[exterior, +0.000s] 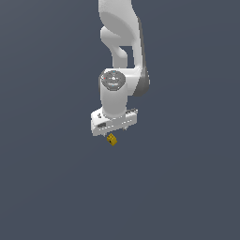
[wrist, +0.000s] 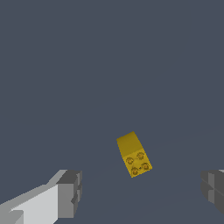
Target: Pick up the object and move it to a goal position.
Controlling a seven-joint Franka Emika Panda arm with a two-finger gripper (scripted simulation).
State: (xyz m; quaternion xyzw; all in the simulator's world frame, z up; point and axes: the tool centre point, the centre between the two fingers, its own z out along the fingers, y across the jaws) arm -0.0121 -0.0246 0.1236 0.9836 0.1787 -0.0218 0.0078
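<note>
Wide-open, empty hand (wrist: 140, 192) flanks the yellow block (wrist: 134, 154), lying skewed between its fingers.

No legible text, only round stud marks on the yellow block (wrist: 134, 154).

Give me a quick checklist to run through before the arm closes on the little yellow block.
1. Jaws open: ok. In the wrist view the gripper shows two grey fingers set wide apart.
2. Yellow block between the fingers: ok, it lies within the gap, nearer neither tip clearly.
3. Block touched yet: not ok, neither finger touches it.
4. Block squared to the jaws: not ok, it sits rotated.
5. Gripper low enough: cannot tell; the exterior view shows the block just under the gripper.
6. Goal position visible: not ok, no marker shows in either view.
</note>
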